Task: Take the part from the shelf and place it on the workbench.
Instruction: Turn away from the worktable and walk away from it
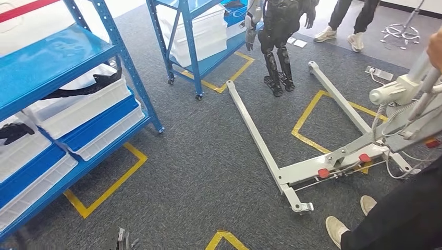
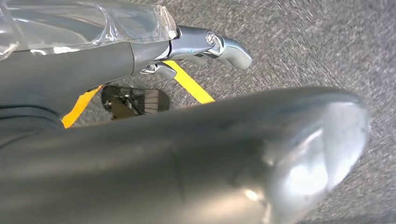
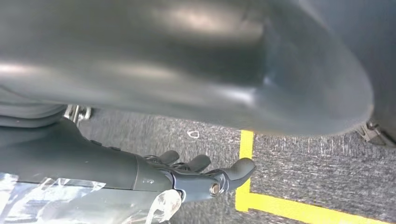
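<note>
On the blue shelf (image 1: 52,57) at the left, a long black part (image 1: 88,86) lies in a white bin (image 1: 78,107). A second black part (image 1: 13,130) lies in the bin beside it, at the picture's edge. My left hand (image 2: 205,46) hangs over the grey carpet and a yellow floor line, holding nothing, its fingers loosely apart. Over the carpet near a yellow corner mark hangs my right hand (image 3: 201,172), also empty, its fingers slightly bent and spread.
A second blue shelf on wheels (image 1: 193,31) stands farther back. Another dark humanoid robot (image 1: 279,41) stands beside it. A white lift frame (image 1: 260,140) spreads its legs across the carpet. A person (image 1: 396,219) stands at the lower right; another's feet (image 1: 344,34) are at the top.
</note>
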Tool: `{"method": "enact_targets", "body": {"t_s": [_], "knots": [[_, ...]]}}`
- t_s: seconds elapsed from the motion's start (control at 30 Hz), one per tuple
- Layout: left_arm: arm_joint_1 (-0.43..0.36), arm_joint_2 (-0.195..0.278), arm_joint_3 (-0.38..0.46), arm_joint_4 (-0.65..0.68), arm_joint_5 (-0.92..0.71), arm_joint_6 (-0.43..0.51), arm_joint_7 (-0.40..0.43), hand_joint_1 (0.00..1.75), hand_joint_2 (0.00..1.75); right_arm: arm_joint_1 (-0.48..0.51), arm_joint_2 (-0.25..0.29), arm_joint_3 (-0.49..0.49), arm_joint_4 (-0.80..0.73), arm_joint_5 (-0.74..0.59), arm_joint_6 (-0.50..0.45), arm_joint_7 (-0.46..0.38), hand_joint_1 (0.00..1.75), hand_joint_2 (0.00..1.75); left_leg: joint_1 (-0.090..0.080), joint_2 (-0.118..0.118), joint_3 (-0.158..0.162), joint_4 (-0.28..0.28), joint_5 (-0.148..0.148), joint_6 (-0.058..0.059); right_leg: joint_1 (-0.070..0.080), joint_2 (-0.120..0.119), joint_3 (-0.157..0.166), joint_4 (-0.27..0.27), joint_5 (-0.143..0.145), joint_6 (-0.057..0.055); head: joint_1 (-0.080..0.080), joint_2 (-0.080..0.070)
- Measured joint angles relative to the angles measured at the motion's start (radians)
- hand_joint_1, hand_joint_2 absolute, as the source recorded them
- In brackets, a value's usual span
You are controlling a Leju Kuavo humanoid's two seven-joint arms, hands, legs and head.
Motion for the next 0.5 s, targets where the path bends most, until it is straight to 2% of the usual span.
{"method": "enact_targets", "body": {"t_s": [0.03, 0.07, 0.13, 0.17, 0.2, 0.23, 0.3, 0.33, 0.37, 0.43, 0.47, 0.5], "knots": [[0.001, 0.0, -0.002, 0.0, 0.0, 0.0, 0.001, 0.0, 0.0, -0.001, 0.0, 0.0, 0.001, 0.0, 0.001, 0.0, 0.0, 0.0, 0.0, 0.002, -0.002, 0.0, 0.011, 0.001, 0.001, -0.013, 0.002, 0.0, -0.002, -0.001, 0.0, 0.0], [0.001, 0.001, -0.003, 0.0, 0.0, 0.0, 0.003, 0.0, 0.0, -0.002, 0.001, 0.0, 0.001, 0.001, 0.001, 0.0, 0.0, 0.0, -0.001, 0.008, 0.02, -0.044, 0.04, 0.005, 0.003, -0.027, 0.005, 0.0, -0.005, -0.001, 0.0, 0.0], [-0.002, 0.002, -0.006, 0.0, 0.0, 0.001, 0.006, 0.0, 0.0, -0.007, 0.002, 0.0, 0.001, 0.004, 0.002, 0.0, 0.0, 0.0, -0.011, 0.047, 0.102, -0.202, 0.106, 0.019, 0.006, -0.052, 0.015, 0.0, -0.012, 0.002, 0.0, 0.0], [-0.005, 0.003, -0.006, 0.0, 0.0, 0.001, 0.008, 0.0, 0.0, -0.01, 0.002, 0.0, 0.001, 0.005, 0.002, 0.0, 0.0, 0.0, -0.017, 0.066, 0.134, -0.265, 0.127, 0.026, 0.008, -0.062, 0.02, 0.0, -0.016, 0.006, 0.0, 0.0], [-0.008, 0.003, -0.006, 0.0, 0.0, 0.001, 0.008, 0.0, 0.0, -0.014, 0.003, 0.0, 0.001, 0.006, 0.002, -0.001, 0.0, 0.0, -0.023, 0.079, 0.149, -0.298, 0.134, 0.031, 0.009, -0.072, 0.023, -0.001, -0.019, 0.01, 0.0, 0.0], [-0.009, 0.004, -0.006, -0.001, 0.0, 0.002, 0.009, 0.0, 0.0, -0.018, 0.003, 0.0, 0.001, 0.007, 0.002, -0.002, 0.0, 0.0, -0.027, 0.076, 0.15, -0.304, 0.131, 0.033, 0.009, -0.08, 0.026, -0.002, -0.022, 0.014, 0.0, 0.0], [-0.008, 0.005, -0.006, -0.001, 0.0, 0.005, 0.009, 0.0, 0.0, -0.028, 0.004, 0.0, 0.001, 0.007, 0.003, -0.004, 0.0, 0.0, -0.025, 0.054, 0.153, -0.312, 0.135, 0.04, 0.008, -0.092, 0.033, -0.004, -0.028, 0.024, 0.0, 0.0], [-0.008, 0.006, -0.006, -0.001, 0.0, 0.006, 0.01, 0.0, 0.0, -0.032, 0.004, 0.0, 0.001, 0.007, 0.003, -0.004, 0.0, 0.0, -0.021, 0.042, 0.158, -0.318, 0.137, 0.043, 0.007, -0.077, 0.033, 0.005, -0.036, 0.03, 0.001, 0.0], [-0.009, 0.006, -0.006, -0.002, 0.0, 0.007, 0.01, 0.0, 0.0, -0.034, 0.004, 0.0, 0.001, 0.007, 0.004, -0.005, 0.0, 0.0, -0.015, 0.031, 0.163, -0.324, 0.141, 0.047, 0.006, -0.052, 0.024, 0.031, -0.053, 0.034, 0.002, 0.0], [-0.012, 0.006, -0.007, -0.002, 0.0, 0.007, 0.01, 0.0, 0.0, -0.032, 0.003, 0.0, 0.002, 0.008, 0.004, -0.005, 0.0, 0.0, -0.01, 0.005, 0.168, -0.328, 0.143, 0.052, 0.004, 0.007, -0.035, 0.153, -0.114, 0.041, 0.007, 0.0], [-0.013, 0.006, -0.007, -0.002, 0.0, 0.006, 0.009, 0.0, 0.0, -0.031, 0.003, 0.0, 0.003, 0.008, 0.004, -0.006, 0.0, 0.0, -0.009, -0.007, 0.168, -0.327, 0.143, 0.054, 0.003, 0.02, -0.074, 0.224, -0.141, 0.042, 0.008, 0.0], [-0.013, 0.006, -0.007, -0.002, 0.001, 0.006, 0.009, 0.0, 0.0, -0.029, 0.003, 0.0, 0.004, 0.009, 0.004, -0.007, 0.0, 0.0, -0.009, -0.022, 0.168, -0.327, 0.143, 0.054, 0.002, 0.025, -0.107, 0.279, -0.156, 0.043, 0.009, 0.0]]}}
